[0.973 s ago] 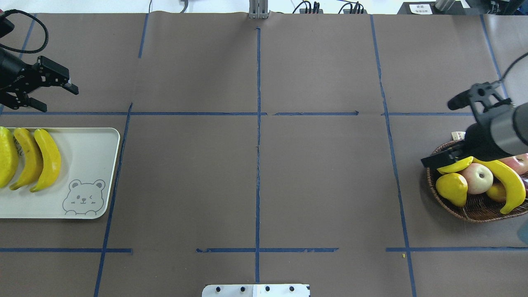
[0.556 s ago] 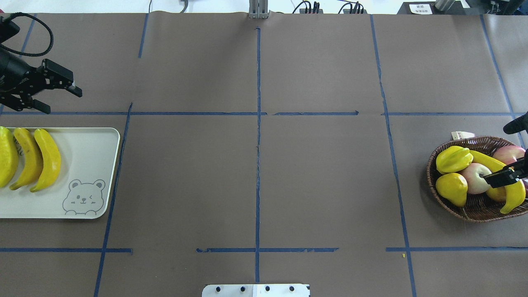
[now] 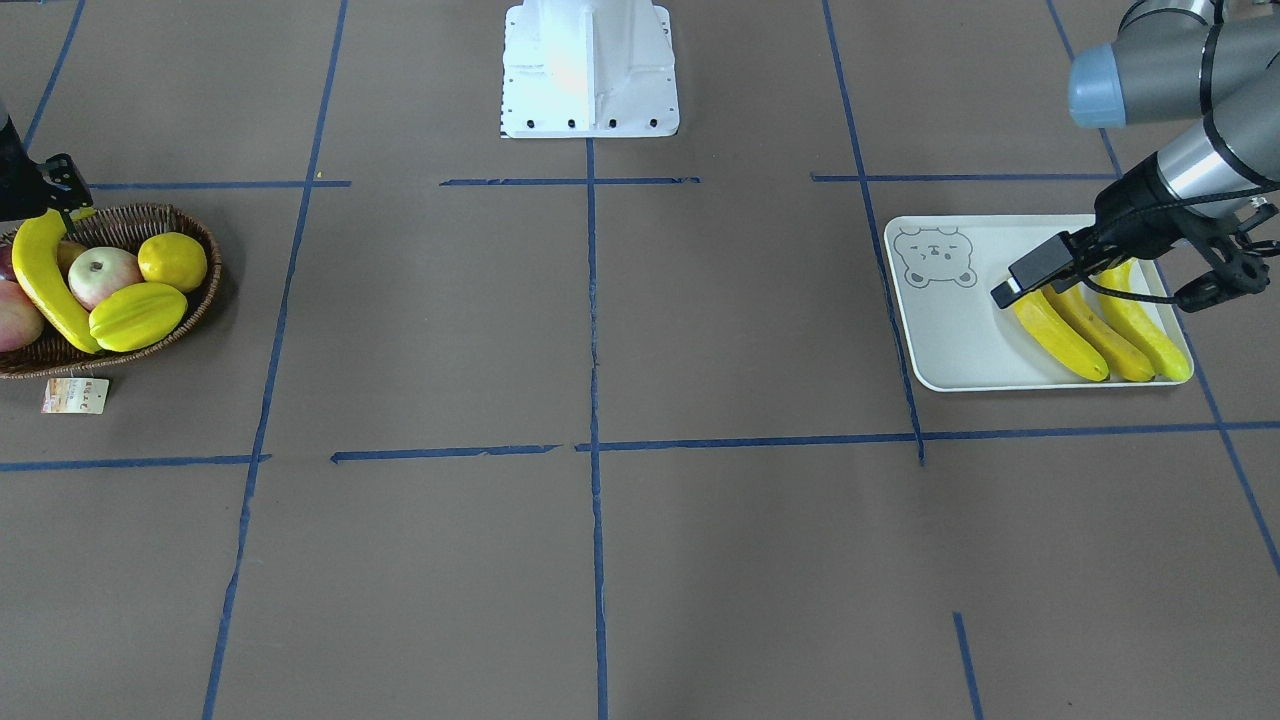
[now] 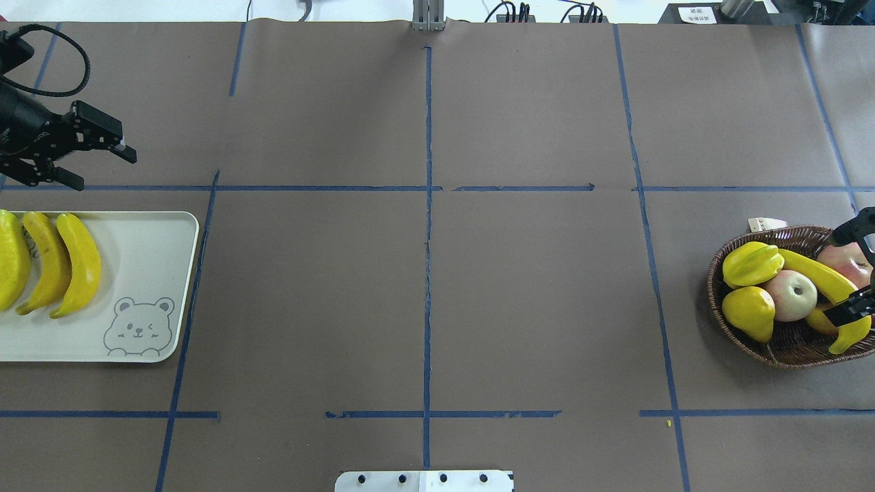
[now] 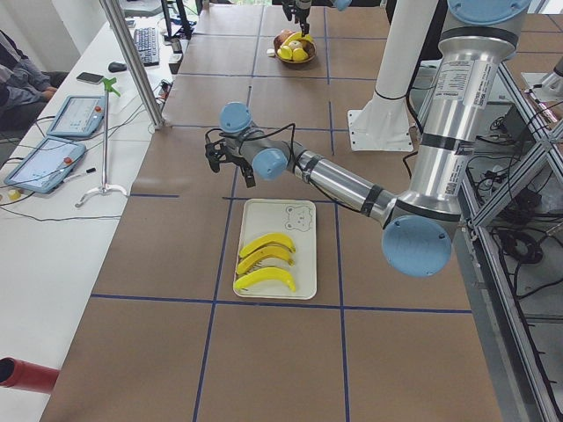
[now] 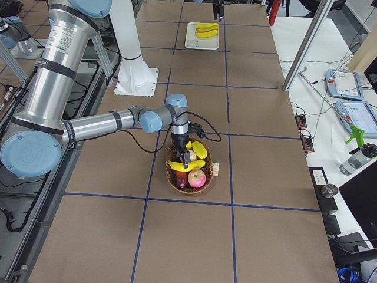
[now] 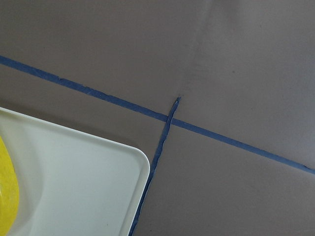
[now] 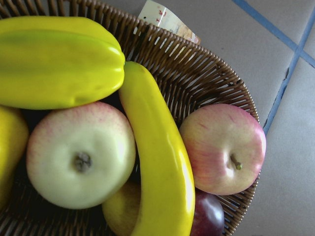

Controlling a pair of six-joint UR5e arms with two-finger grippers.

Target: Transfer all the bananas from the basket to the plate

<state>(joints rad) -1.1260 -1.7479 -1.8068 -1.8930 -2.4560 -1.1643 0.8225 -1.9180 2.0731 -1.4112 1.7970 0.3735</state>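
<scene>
Three yellow bananas [image 4: 44, 263] lie side by side on the white bear plate [image 4: 137, 273], also in the front view [image 3: 1100, 335]. One more banana [image 4: 817, 277] lies in the wicker basket [image 4: 772, 352] across the other fruit; it fills the right wrist view [image 8: 157, 162]. My right gripper [image 4: 830, 278] is open over the basket, one finger on each side of that banana, holding nothing. My left gripper [image 4: 102, 169] is open and empty, hovering just beyond the plate's far edge.
The basket also holds a starfruit [image 4: 752, 263], a pale apple [image 4: 791, 294], a red apple [image 8: 224, 147] and a round yellow fruit [image 3: 172, 260]. A paper tag [image 4: 765, 223] lies by the basket. The robot's base plate [image 4: 424, 482] sits at the near edge.
My right gripper has swung from the basket's left rim to its right side and now straddles the banana, uncovering the starfruit. The left gripper has barely shifted.
</scene>
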